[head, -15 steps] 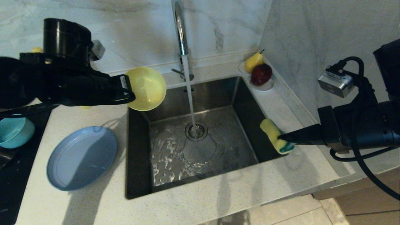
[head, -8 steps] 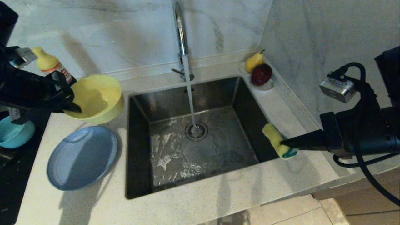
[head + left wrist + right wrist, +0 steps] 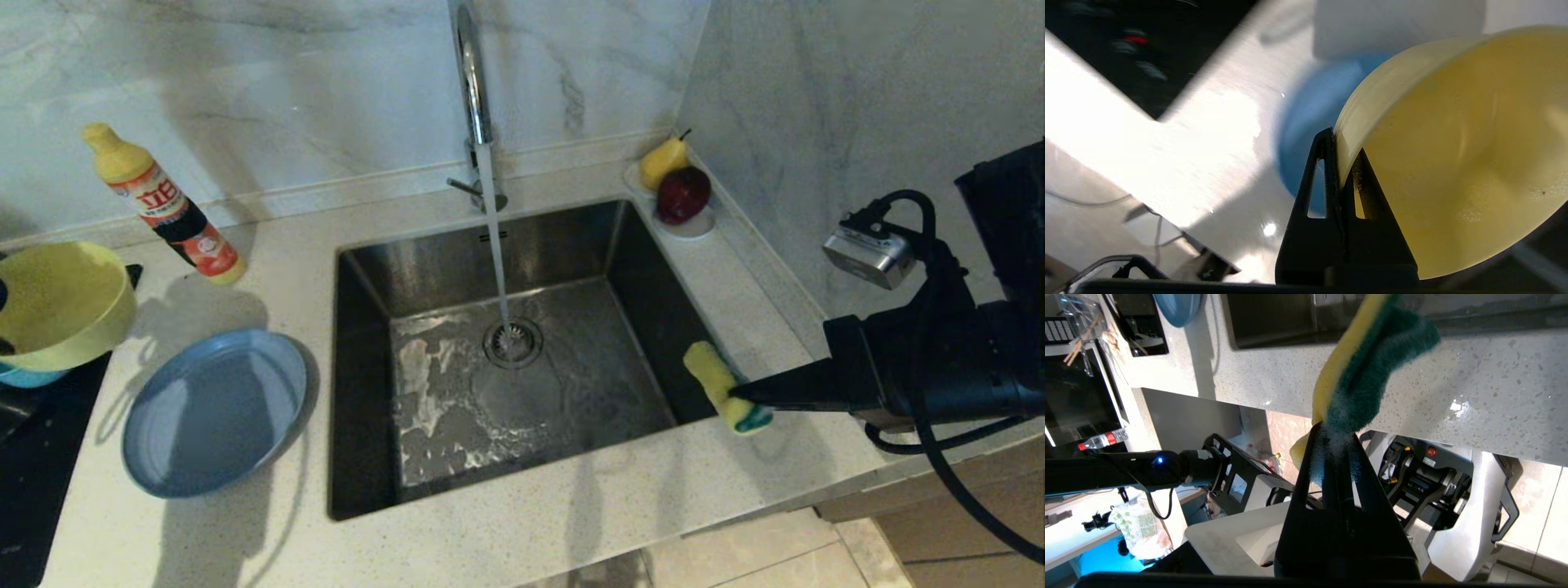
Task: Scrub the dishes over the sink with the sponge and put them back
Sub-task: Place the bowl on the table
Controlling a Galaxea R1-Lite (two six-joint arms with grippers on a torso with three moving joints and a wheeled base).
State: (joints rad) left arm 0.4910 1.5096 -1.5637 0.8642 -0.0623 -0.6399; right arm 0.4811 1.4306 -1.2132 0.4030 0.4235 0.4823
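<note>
The yellow bowl hangs at the far left of the counter, just above the teal-blue bowl. My left gripper is shut on the yellow bowl's rim, one finger inside and one outside; the grey-blue plate shows behind it. The grey-blue plate lies flat on the counter left of the sink. My right gripper is shut on the sponge by the sink's right rim. In the right wrist view the sponge sticks out past the gripper, green face folded.
Water runs from the chrome faucet onto the drain strainer. A dish-soap bottle stands at the back left. A small white dish with a pear and an apple sits at the back right corner. A black cooktop lies at the left edge.
My left arm has swung left with the yellow bowl, from beside the sink's left rim to above the teal-blue bowl, and the bowl turned mouth-up. The right gripper and sponge barely moved.
</note>
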